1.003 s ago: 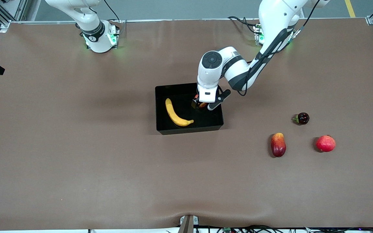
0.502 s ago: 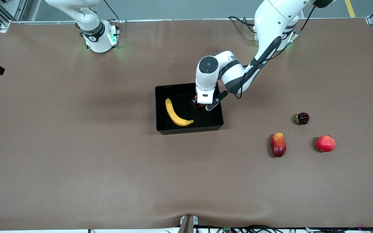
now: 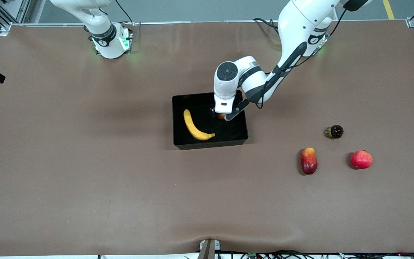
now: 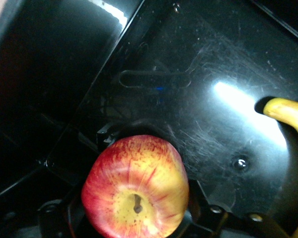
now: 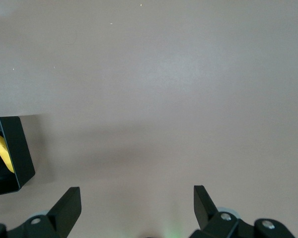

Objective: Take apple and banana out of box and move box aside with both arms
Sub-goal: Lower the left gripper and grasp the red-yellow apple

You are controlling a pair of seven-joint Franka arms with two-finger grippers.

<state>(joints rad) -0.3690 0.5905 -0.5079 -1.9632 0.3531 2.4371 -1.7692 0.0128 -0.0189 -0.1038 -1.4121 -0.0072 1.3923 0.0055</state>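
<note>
The black tray [image 3: 210,144] sits mid-table with the yellow banana [image 3: 195,126] lying in it. My left gripper [image 3: 222,115] is over the tray, at its side toward the left arm's end, and is starting to close on the small red-and-yellow apple [image 3: 221,116]. In the left wrist view the apple [image 4: 136,186] sits between the jaws on the tray floor [image 4: 188,99], with the banana's tip [image 4: 288,111] beside it. My right gripper [image 5: 136,198] is open and empty over bare table; the tray's corner [image 5: 12,148] and a bit of banana [image 5: 0,148] show at the edge. The right arm waits.
Toward the left arm's end of the table lie a red-orange mango [image 3: 308,160], a red pomegranate [image 3: 361,159] and a small dark glossy fruit [image 3: 335,131], all nearer the front camera than the tray's middle. The brown table stretches wide around the tray.
My left gripper has come down to the apple, staying over the tray. The banana and the other fruits have not moved.
</note>
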